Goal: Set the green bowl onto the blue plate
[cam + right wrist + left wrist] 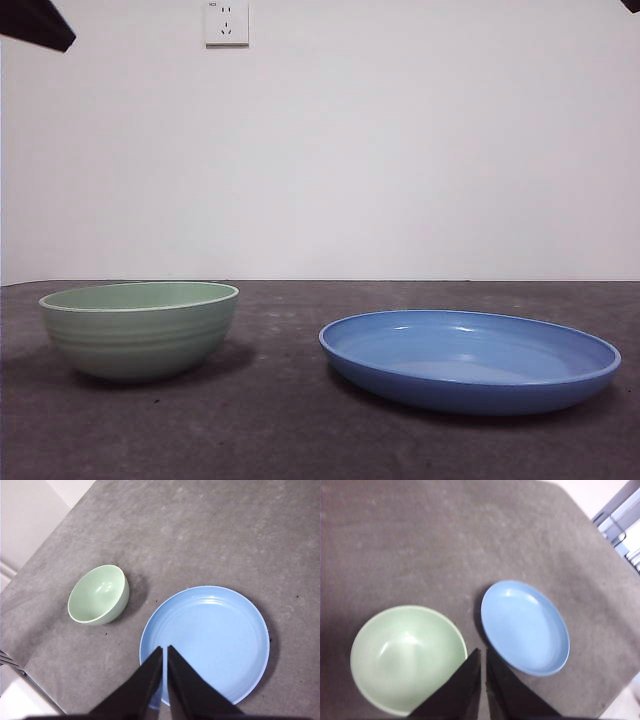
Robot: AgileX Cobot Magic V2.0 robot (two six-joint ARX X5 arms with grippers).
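Green bowl (140,328) stands upright on the grey table (290,420), beside the blue plate (470,360) and apart from it. Left gripper (483,652) hangs high above the bowl's rim, jaws pressed nearly together, empty. Right gripper (165,650) hangs above the plate, jaws likewise closed, holding nothing

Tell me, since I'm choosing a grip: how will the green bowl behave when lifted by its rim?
The green bowl looks rigid, so it probably won't flex. Its glossy, smooth inside may prove slippery for a rim pinch. It stands upright on a narrow base with a wide mouth, so a sideways nudge could rock it. It looks empty, likely fairly light.
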